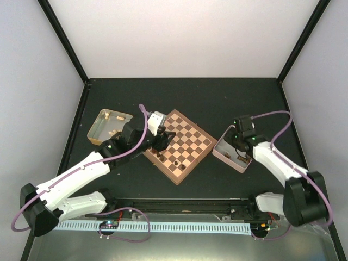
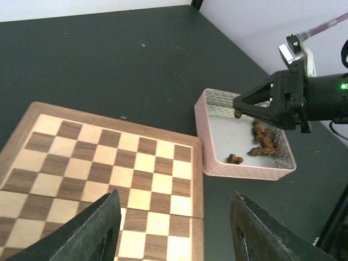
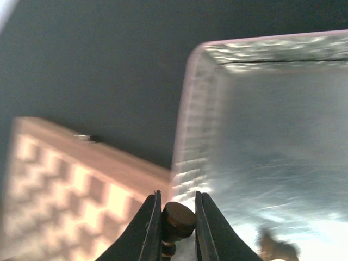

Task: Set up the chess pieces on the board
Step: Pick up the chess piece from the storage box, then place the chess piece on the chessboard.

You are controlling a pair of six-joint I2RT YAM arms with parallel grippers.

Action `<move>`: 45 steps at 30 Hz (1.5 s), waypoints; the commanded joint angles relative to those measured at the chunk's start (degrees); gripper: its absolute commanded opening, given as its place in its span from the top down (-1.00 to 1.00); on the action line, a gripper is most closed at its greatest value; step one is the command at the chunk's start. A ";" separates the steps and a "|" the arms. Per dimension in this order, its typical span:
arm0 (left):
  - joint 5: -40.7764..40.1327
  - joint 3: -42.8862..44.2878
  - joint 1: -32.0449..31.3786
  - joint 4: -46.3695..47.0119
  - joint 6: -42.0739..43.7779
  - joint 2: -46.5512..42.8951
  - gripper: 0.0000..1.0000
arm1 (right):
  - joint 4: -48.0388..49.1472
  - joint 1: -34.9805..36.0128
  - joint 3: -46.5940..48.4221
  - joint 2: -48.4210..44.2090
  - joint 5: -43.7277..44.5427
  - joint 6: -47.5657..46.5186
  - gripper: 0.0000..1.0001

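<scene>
Robotics lab cell: white panels (image 1: 185, 38) and black frame posts (image 1: 63, 41) enclose a dark table (image 1: 185, 92), cable duct (image 1: 179, 225) along its near edge.

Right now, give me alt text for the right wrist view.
The jaws pinch a dark chess piece over the pink tray near its left wall. The board lies blurred at lower left on the dark table.

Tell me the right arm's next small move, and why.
Probably carry its load across to the board: the right gripper is shut on a dark chess piece over the pink tray, not over any square yet.
</scene>
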 commanded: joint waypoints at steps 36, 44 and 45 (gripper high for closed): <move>9.58 -6.80 -2.65 19.34 -6.08 9.80 0.56 | 38.97 20.73 -4.82 2.96 -31.26 47.14 0.77; 7.38 -5.46 -2.66 17.57 -4.52 9.69 0.91 | 37.97 21.04 -4.59 3.48 -31.20 45.05 0.71; 6.99 -5.09 -2.65 16.95 -4.28 9.75 0.93 | 38.21 21.07 -4.73 3.58 -30.86 44.53 0.64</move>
